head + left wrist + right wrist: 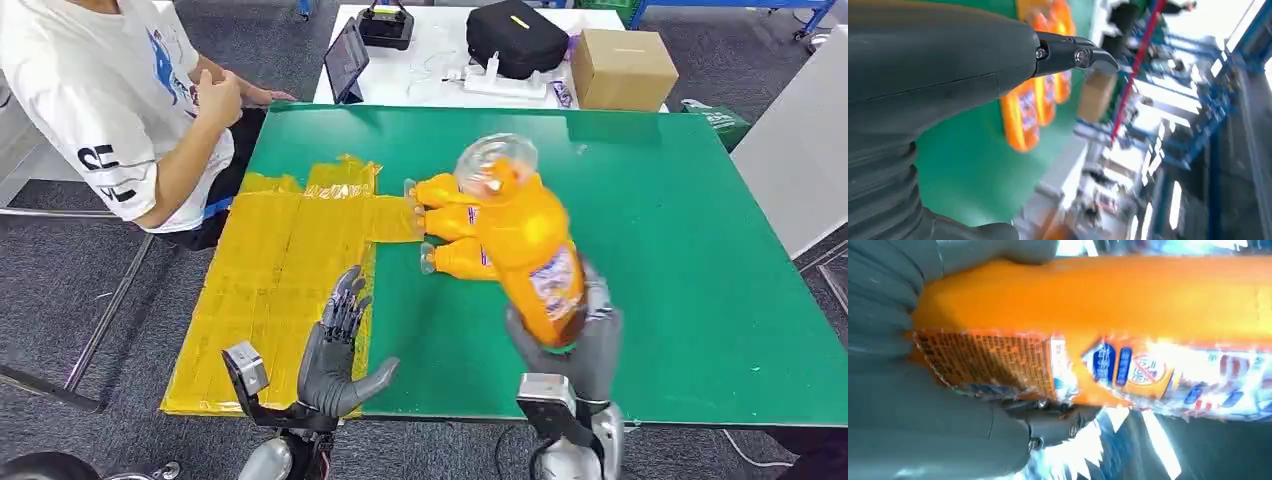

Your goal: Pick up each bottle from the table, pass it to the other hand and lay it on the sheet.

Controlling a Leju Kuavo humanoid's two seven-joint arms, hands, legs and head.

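The work surface is a green table [700, 300] with a yellow sheet [270, 290] spread over its left part — the sheet is wrinkled and reaches the near edge. Grey carpet surrounds the table. Behind it stands a white table [440, 75] carrying a black bag [515, 38], a cardboard box [622, 68], a tablet [347, 60] propped upright and a small black device [386, 24]. A person in a white printed T-shirt [100, 100] sits at the far left corner.

The right hand [580, 345] grips an orange bottle [525, 250] around its lower body and holds it raised above the table, tilted, clear cap uppermost toward the camera. In the right wrist view the bottle's label [1128, 367] shows a blue panel and an orange round logo; the print is too blurred to read.

Three more orange bottles [455, 225] lie side by side on the table, caps toward the sheet, the farthest touching its edge.

The left hand [340, 350] hovers over the sheet's near part, fingers spread, holding nothing.
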